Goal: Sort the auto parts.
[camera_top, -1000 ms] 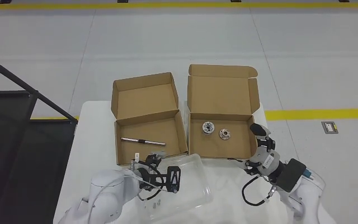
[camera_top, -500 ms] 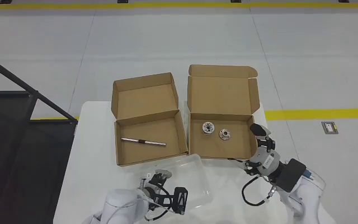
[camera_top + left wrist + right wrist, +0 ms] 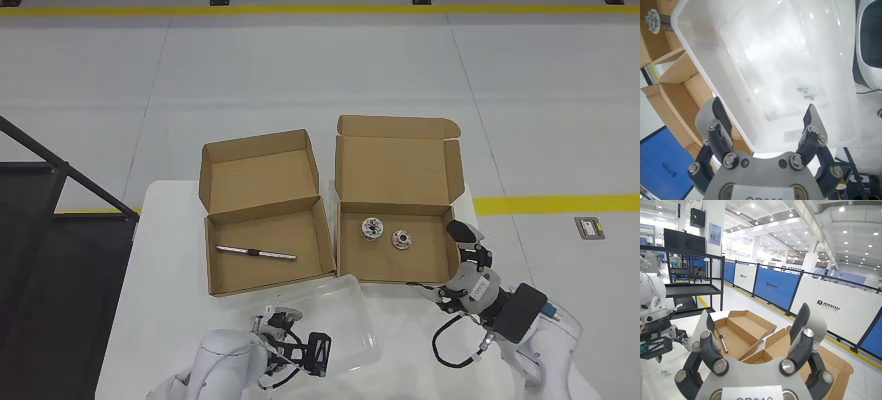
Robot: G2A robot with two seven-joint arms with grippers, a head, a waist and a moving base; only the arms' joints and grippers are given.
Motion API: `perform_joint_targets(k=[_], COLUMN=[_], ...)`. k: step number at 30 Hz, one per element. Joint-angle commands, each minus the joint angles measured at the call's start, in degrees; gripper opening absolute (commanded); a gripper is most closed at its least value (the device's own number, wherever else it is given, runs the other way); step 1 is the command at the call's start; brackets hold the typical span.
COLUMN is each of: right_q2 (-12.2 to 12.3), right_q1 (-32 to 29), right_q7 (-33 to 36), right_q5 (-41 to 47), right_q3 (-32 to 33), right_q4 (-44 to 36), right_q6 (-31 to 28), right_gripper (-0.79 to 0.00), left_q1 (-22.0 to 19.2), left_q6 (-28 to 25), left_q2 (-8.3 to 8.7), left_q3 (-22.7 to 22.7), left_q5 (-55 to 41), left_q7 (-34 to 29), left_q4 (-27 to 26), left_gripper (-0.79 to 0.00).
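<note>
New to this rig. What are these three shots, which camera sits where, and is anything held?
This is a two-armed robot at a white table, sorting auto parts. One picture looks down from a camera above the arms. The other two come from a camera on each wrist, so each shows that arm's own tool up close.

On the table, the left box holds a rod. The right box holds two round parts. A clear bin in front of them holds two bolts.

The left tool hangs open at the bin. The right tool is open beside the right box. Neither holds anything.
</note>
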Motion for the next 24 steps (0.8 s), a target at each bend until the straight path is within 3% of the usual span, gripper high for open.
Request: perform_joint_targets(k=[1, 7, 13, 24], right_q2=[0.0, 0.0, 0.0, 0.0], right_q1=[0.0, 0.0, 0.0, 0.0], right_q7=[0.0, 0.0, 0.0, 0.0], right_q5=[0.0, 0.0, 0.0, 0.0], right_q3=[0.0, 0.0, 0.0, 0.0], right_q4=[0.0, 0.0, 0.0, 0.0], right_q6=[0.0, 0.0, 0.0, 0.0], right_gripper=[0.0, 0.0, 0.0, 0.0], left_q1=[-1.12, -4.08, -7.07, -15.05], left_q6=[0.18, 3.12, 5.3, 8.13], left_q2=[-0.18, -0.73, -0.59, 1.25], left_q3=[1.8, 5.57, 10.01, 20.89], left_q5=[-0.07, -3.56, -7.53, -15.07], left_q7=[-0.11, -3.05, -5.24, -8.07], left_q4=[1.95, 5.71, 9.48, 13.82], left_gripper=[-0.212, -0.308, -0.351, -0.314])
